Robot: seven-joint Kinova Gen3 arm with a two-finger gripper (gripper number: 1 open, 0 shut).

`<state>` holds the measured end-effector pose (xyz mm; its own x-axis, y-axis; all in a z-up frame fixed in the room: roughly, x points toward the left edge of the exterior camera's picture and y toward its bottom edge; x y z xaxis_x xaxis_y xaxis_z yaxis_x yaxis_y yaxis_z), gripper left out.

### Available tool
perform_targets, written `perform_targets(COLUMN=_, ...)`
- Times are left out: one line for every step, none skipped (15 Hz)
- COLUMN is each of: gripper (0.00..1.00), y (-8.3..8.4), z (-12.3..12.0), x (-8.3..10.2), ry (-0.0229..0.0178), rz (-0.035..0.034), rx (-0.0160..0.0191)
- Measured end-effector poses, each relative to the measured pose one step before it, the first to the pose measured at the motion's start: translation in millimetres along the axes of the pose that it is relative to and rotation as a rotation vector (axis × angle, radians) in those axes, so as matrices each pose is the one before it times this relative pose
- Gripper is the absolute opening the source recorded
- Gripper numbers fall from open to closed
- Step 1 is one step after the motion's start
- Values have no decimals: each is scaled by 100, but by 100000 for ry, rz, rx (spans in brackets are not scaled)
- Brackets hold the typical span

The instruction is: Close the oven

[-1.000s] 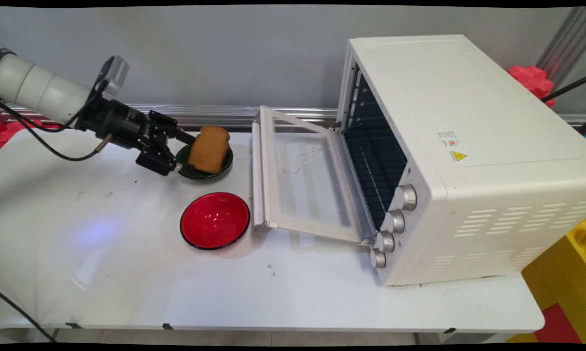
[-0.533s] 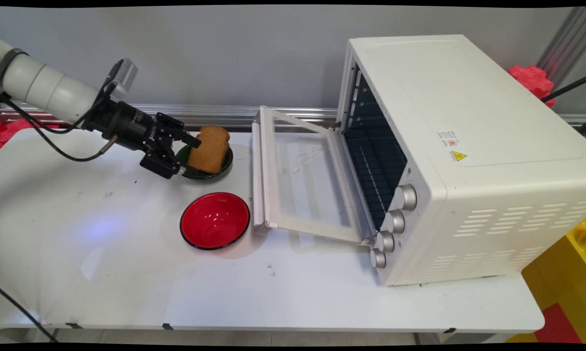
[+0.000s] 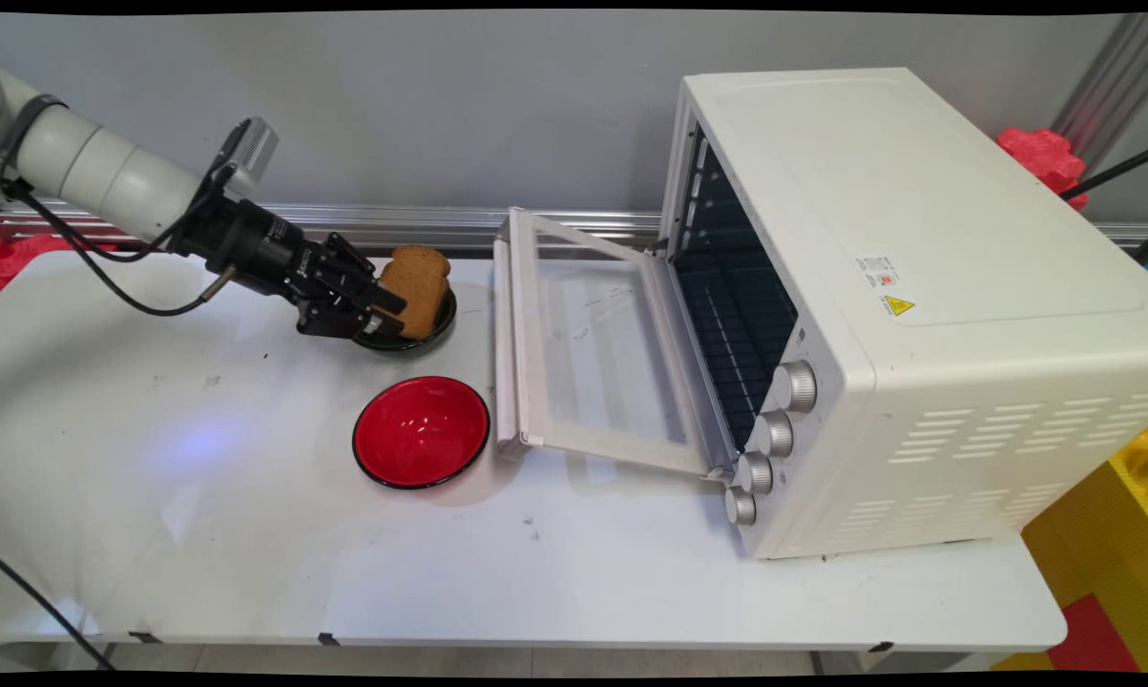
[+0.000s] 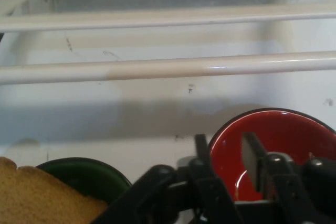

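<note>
The end effector (image 3: 392,310) has slid forward and dipped since a second ago, and its fingers, wide apart then, are drawn closer now. It's released: the hand view shows a narrow gap between the fingers (image 4: 252,156) with nothing in it. The bread slice (image 3: 419,286) leans in the green bowl (image 3: 445,320) right at the fingertips, off to one side of them in the hand view. The red bowl (image 3: 421,431) sits just beyond on the counter (image 3: 249,525). The arm reaches low, angled downward.

Brown toast (image 3: 418,288) tilted in green bowl (image 3: 437,330)
</note>
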<state>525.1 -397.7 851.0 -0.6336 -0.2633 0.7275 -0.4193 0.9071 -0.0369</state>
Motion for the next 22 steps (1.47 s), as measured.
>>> perform_targets(gripper=0, y=-43, z=39, x=-6, ry=-142, rz=40, rx=-181)
perform_targets(gripper=0, y=-51, z=41, x=1, ry=-92, rz=37, rx=-176)
perform_targets(gripper=0, y=-43, z=49, x=-9, ry=-104, rz=47, rx=-146)
perform_targets(gripper=0, y=-89, z=96, x=-5, ry=-161, rz=48, rx=-159)
perform_targets(gripper=0, y=-57, z=54, x=-4, ry=-59, rz=6, rx=-11)
perform_targets(gripper=0, y=-104, z=133, x=28, ry=-39, rz=64, rx=-19)
perform_targets(gripper=0, y=-116, z=210, x=63, ry=-59, rz=146, rx=-122)
perform_targets(gripper=0, y=-116, z=351, x=72, ry=-132, rz=133, rx=-327)
perform_targets(gripper=0, y=-122, z=361, x=65, ry=24, rz=242, rx=-98)
perform_targets(gripper=0, y=-299, z=858, x=67, ry=9, rz=418, rx=-214)
perform_targets(gripper=0, y=-144, z=405, x=-1, ry=0, rz=163, rx=-34)
perform_targets(gripper=0, y=-413, z=1123, x=9, ry=72, rz=479, rx=-7)
perform_targets(gripper=0, y=-255, z=739, x=-66, ry=-70, rz=389, rx=9)
perform_targets(gripper=0, y=-278, z=869, x=-122, ry=-206, rz=448, rx=-40)
perform_targets(gripper=0, y=-250, z=883, x=-177, ry=-325, rz=334, rx=-132)
perform_targets(gripper=0, y=-195, z=742, x=-140, ry=-149, rz=265, rx=-66)
perform_targets(gripper=0, y=-125, z=487, x=-105, ry=-102, rz=103, rx=-84)
perform_targets(gripper=0, y=-185, z=744, x=-135, ry=-29, rz=64, rx=-73)
perform_targets(gripper=0, y=-191, z=820, x=-140, ry=14, rz=-46, rx=-78)
perform_targets(gripper=0, y=-185, z=804, x=-104, ry=145, rz=-128, rx=-70)
perform_targets(gripper=0, y=-212, z=1017, x=-131, ry=321, rz=-294, rx=-84)
perform_targets(gripper=0, y=-131, z=548, x=-68, ry=214, rz=-183, rx=-44)
